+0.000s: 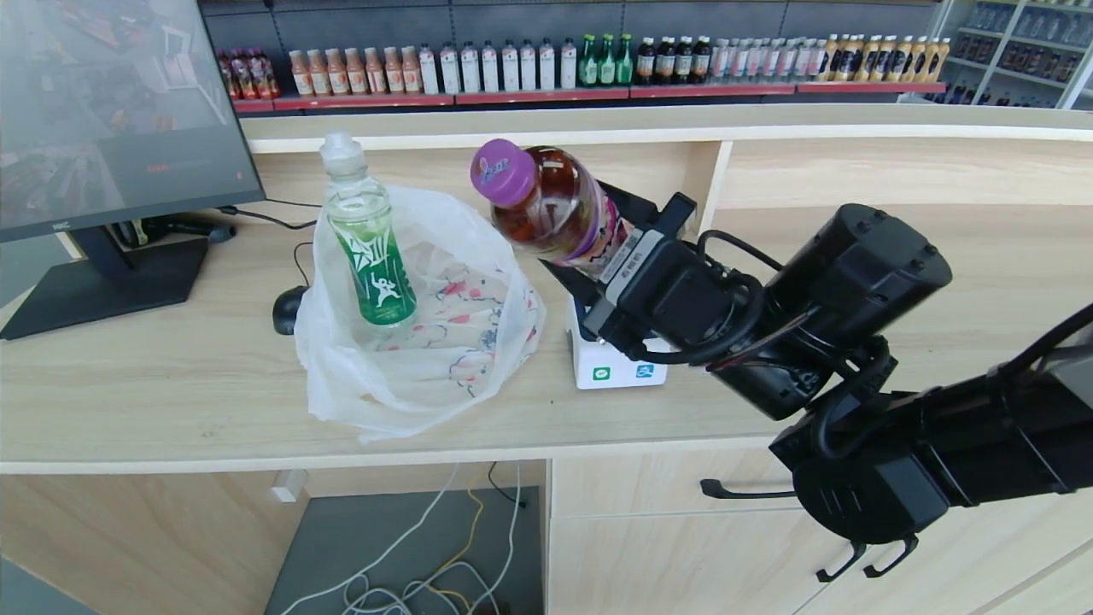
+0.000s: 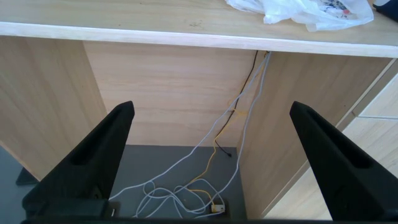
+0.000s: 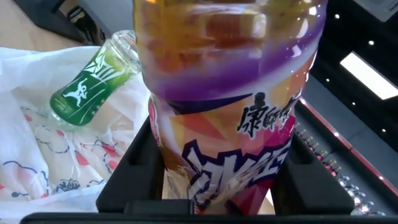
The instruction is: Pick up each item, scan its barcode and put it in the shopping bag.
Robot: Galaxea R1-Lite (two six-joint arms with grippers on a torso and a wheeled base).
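Counter [image 1: 171,384] before drink shelves [image 1: 555,90] bears shopping bag [image 1: 452,342]; right claw [image 1: 593,241] grasps tea bottle [image 1: 546,201], left claw [image 2: 211,111] splayed.

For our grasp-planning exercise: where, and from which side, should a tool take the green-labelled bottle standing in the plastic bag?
Probably the clear shoulder of the green-labelled bottle, tool coming from above: it stands upright, and the plastic bag crowds its base.

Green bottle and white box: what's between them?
In the head view, just the bag's crumpled side and a narrow strip of bare counter lie between green bottle and white box.
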